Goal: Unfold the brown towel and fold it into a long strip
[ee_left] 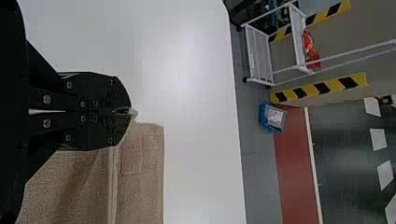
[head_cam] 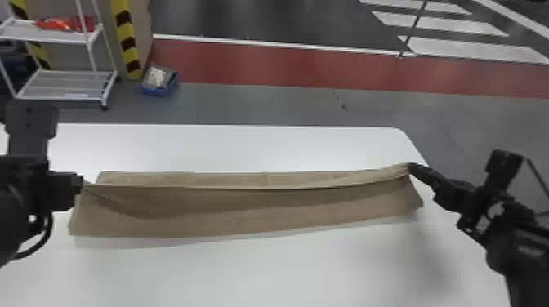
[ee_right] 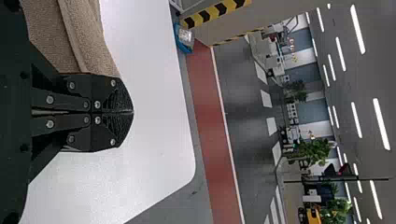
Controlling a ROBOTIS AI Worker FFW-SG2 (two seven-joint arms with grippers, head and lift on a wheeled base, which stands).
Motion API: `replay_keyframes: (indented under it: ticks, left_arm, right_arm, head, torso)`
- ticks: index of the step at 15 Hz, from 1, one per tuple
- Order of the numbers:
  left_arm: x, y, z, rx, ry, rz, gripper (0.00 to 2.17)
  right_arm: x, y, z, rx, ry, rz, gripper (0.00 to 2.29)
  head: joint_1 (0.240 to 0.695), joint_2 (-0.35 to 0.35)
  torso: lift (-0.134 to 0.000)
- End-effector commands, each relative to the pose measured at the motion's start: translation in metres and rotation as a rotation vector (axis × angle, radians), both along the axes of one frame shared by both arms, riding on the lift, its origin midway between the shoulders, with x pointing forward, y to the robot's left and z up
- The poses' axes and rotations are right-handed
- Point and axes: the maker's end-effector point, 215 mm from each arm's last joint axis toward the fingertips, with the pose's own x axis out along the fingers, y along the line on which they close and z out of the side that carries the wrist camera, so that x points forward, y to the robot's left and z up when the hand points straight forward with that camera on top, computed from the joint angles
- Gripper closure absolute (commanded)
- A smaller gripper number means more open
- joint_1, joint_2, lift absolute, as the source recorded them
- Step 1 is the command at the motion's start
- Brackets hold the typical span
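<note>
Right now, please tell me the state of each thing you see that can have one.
Brown towel, partly folded lengthwise, one edge lifted
Left pincer, shut on the towel
Right pincer, shut on the towel
Cart, upright, red item on its upper shelf
Blue box, on the floor, holding something

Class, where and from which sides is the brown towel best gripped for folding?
I'd grip the brown towel at both ends of its raised edge, coming from its short sides: the left gripper and right gripper pinch there, the thin edge stretching between them.
</note>
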Motion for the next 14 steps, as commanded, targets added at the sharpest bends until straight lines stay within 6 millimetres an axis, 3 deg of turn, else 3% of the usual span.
replay_keyframes:
  ticks: [1, 8, 14]
  left_arm:
    - [-0.002, 0.004, 0.001, 0.007, -0.003, 0.007, 2.0]
    - [0.015, 0.0, 0.014, 0.012, -0.039, 0.002, 2.0]
    - [0.026, -0.001, 0.01, 0.052, -0.032, 0.006, 2.0]
  right_arm:
    - [-0.003, -0.003, 0.001, 0.023, -0.009, -0.008, 1.41]
    - [-0.004, -0.007, 0.004, 0.05, -0.009, -0.014, 1.41]
    - [-0.006, -0.01, 0.005, 0.065, -0.013, -0.027, 1.41]
  head:
    - [0.695, -0.176]
    - [0.695, -0.178]
    - [0.695, -0.181]
  torso:
    - [-0.123]
    - [-0.123]
    - [-0.123]
